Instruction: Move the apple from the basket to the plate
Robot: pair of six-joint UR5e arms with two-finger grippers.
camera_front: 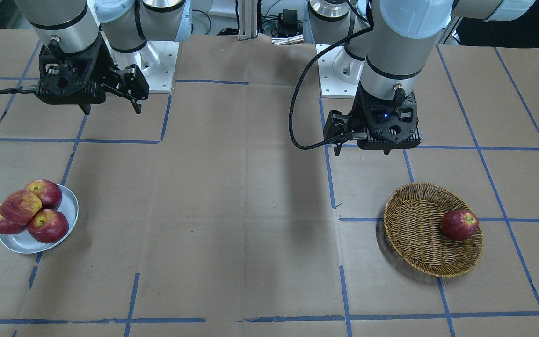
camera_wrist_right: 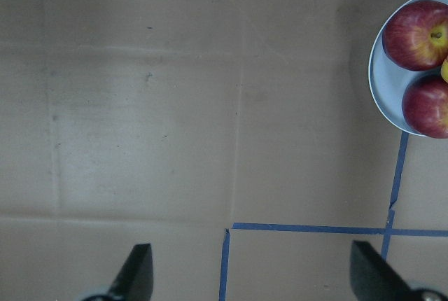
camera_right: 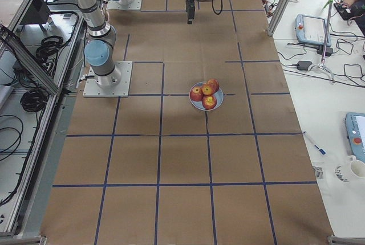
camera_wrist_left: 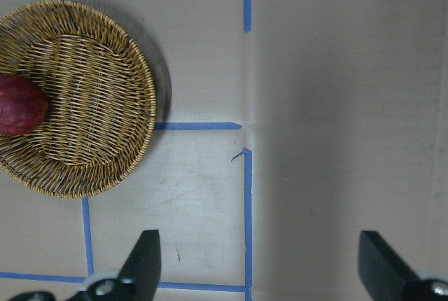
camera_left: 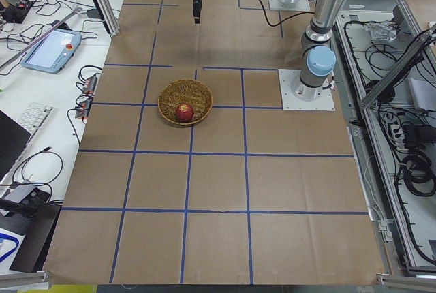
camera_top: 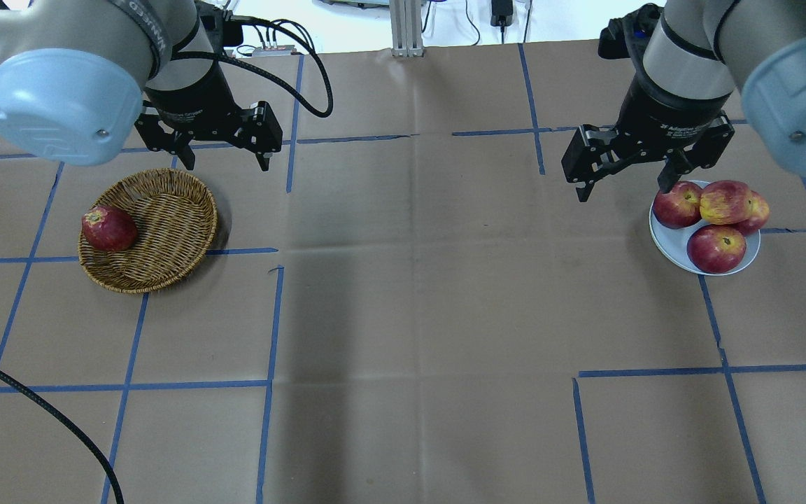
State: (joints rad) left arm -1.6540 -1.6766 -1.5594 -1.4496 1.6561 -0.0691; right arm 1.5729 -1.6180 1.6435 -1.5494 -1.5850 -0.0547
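The light pinkish-red, yellow-streaked apple [camera_front: 20, 206] lies on top of three darker red apples on the pale plate [camera_front: 22, 244]; it also shows in the overhead view [camera_top: 725, 201] on the plate [camera_top: 663, 238]. The wicker basket [camera_front: 414, 224] [camera_top: 168, 217] holds one darker red apple [camera_front: 459, 224] at its outer side. My left gripper [camera_top: 226, 165] is open and empty, raised beyond the basket's inner edge; its fingers [camera_wrist_left: 143, 259] are wide apart. My right gripper [camera_top: 623, 190] is open and empty, raised just inward of the plate; the plate's edge [camera_wrist_right: 381, 77] shows in its wrist view.
The table is covered in brown paper with a grid of blue tape lines [camera_top: 273, 315]. The arms' base plates [camera_front: 159, 65] stand at the robot's side. Off the table, side benches hold tablets, cables and a keyboard [camera_left: 51, 48].
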